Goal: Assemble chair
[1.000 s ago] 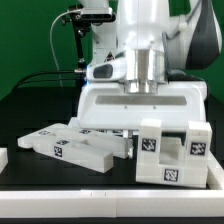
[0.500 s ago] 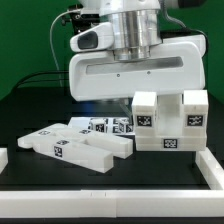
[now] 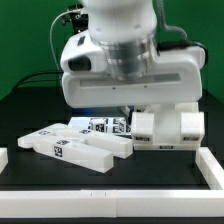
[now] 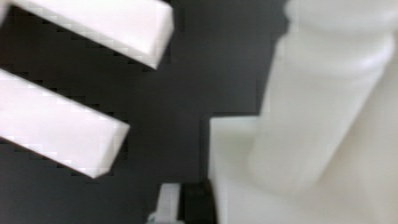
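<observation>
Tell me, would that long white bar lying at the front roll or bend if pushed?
The front bar looks like blocky, flat-faced plastic, so it would probably slide, not roll, and stay stiff. Its smooth surface may be slippery on the black table.

The arm (image 3: 120,15) is glossy white, all rounded shells, with a brushed grey collar (image 3: 128,45) near its end. Below that sits a wide, soft-cornered white housing (image 3: 130,80) scored by one dark slot. Thin black cables (image 3: 72,18) trail behind.
</observation>
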{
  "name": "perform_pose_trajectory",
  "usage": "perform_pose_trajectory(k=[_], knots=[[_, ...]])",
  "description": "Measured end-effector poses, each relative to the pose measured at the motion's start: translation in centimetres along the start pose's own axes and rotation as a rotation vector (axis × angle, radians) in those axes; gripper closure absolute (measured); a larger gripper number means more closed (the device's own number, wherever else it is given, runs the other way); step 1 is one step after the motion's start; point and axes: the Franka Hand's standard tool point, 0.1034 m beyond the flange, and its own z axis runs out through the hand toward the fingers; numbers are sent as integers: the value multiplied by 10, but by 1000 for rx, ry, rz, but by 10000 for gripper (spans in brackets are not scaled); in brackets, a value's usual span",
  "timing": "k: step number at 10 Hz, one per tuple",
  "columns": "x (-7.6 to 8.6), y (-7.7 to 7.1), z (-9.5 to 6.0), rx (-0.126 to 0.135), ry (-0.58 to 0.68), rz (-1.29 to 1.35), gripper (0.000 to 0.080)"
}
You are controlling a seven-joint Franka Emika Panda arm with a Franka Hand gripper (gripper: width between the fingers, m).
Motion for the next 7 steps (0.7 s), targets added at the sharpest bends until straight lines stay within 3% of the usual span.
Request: perform_pose_trajectory(k=[2, 4, 7], knots=[[15, -1, 1, -5, -182, -66, 769], [11, 0, 9, -9, -317, -65, 768], [17, 3, 11, -9, -313, -60, 768]])
